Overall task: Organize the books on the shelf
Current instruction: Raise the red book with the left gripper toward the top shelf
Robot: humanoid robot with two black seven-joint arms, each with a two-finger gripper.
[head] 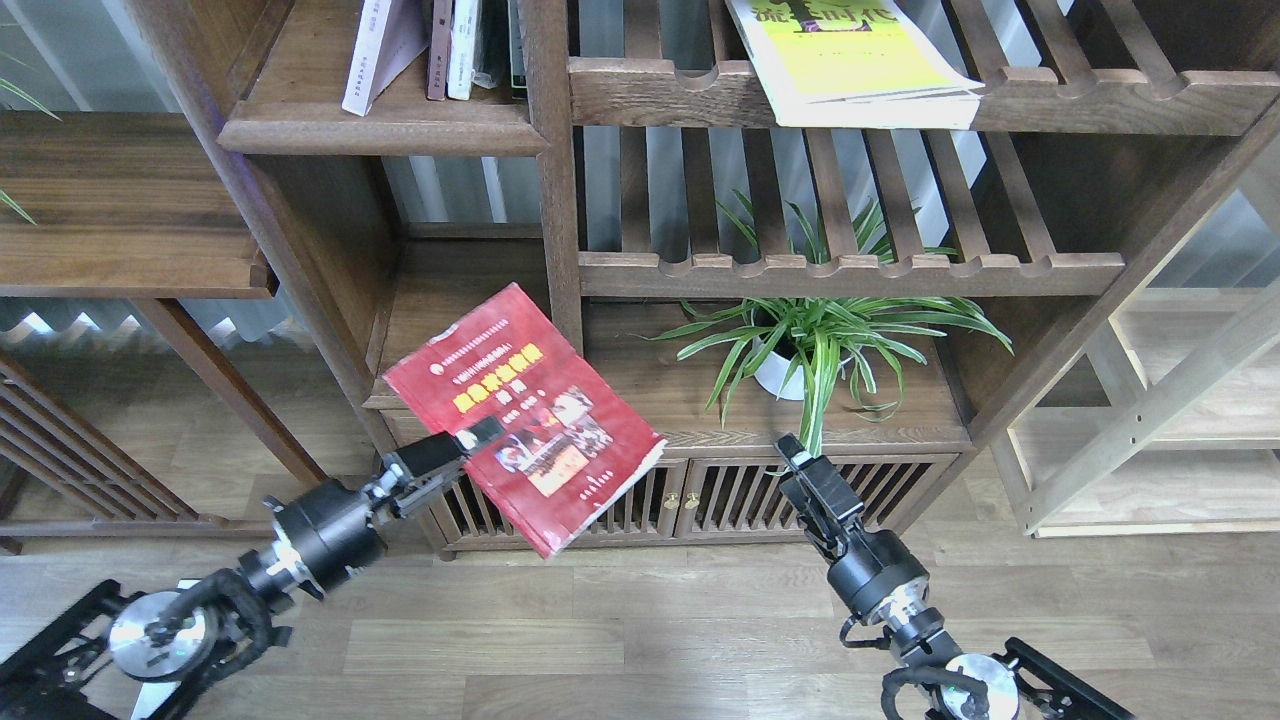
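My left gripper point(478, 437) is shut on the dark red book point(525, 415) with a yellow title and small photos. It holds the book tilted in the air in front of the bookcase's lower left part. The larger yellow-green book point(850, 55) lies flat on the upper slatted rack, sticking out over its rail. A pale-covered book point(375, 50) leans among several upright books on the solid dark brown shelf point(385, 130) at the upper left. My right gripper point(790, 450) is empty in front of the cabinet top, seen end-on.
A potted spider plant point(815, 340) in a white pot stands on the cabinet top just behind my right gripper. A slatted rack point(850, 275) hangs above it. A vertical post point(560, 220) divides the bookcase. A low dark table point(120, 210) stands at left.
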